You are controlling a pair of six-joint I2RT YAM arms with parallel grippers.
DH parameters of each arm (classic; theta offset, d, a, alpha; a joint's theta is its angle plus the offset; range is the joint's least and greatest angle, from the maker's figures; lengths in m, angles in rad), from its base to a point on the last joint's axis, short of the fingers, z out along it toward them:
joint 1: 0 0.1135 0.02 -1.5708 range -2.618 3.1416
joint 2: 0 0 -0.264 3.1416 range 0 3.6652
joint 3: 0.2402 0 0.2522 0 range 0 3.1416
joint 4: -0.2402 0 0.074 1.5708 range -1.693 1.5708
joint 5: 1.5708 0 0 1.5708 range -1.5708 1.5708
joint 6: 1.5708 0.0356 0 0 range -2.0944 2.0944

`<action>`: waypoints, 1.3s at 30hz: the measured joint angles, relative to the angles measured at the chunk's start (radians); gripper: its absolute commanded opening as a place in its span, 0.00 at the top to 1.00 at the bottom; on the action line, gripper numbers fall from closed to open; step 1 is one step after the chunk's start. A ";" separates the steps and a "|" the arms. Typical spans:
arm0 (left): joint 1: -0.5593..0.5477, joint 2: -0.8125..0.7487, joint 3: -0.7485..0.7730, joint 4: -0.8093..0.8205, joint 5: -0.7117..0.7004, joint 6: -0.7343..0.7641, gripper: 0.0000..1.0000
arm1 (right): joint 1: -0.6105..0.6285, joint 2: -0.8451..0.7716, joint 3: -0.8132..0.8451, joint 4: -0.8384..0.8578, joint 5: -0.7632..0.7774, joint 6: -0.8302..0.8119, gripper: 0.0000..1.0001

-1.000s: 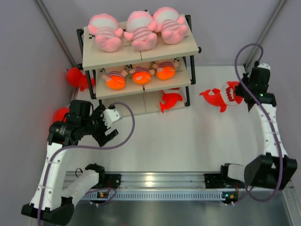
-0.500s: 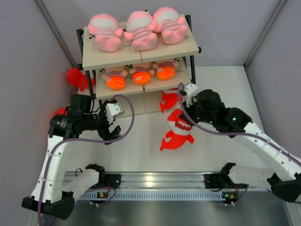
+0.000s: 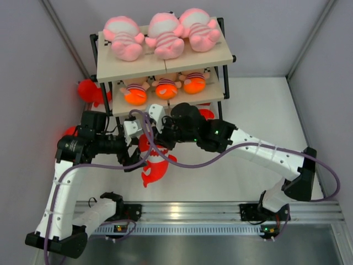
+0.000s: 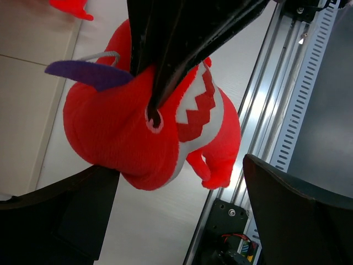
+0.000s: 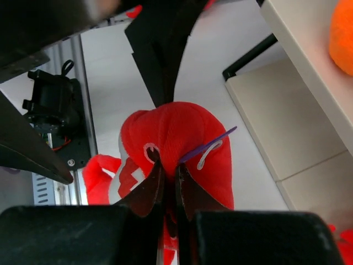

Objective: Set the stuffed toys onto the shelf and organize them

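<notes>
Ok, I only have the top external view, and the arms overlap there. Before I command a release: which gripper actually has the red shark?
Observer: The right gripper. Its wrist view shows the jaws pinched shut on top of the red shark, right beside the eye.
Operator: And the left one?
Observer: The left gripper is open. Its wrist view shows the shark between jaws set wide apart.
Operator: Are they touching it?
Observer: One left finger sits close under the shark's body, but I cannot tell whether it touches.
</notes>
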 measured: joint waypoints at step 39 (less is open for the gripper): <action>-0.001 0.011 0.053 0.274 -0.039 -0.340 1.00 | 0.027 -0.481 -0.785 0.541 0.291 0.672 0.26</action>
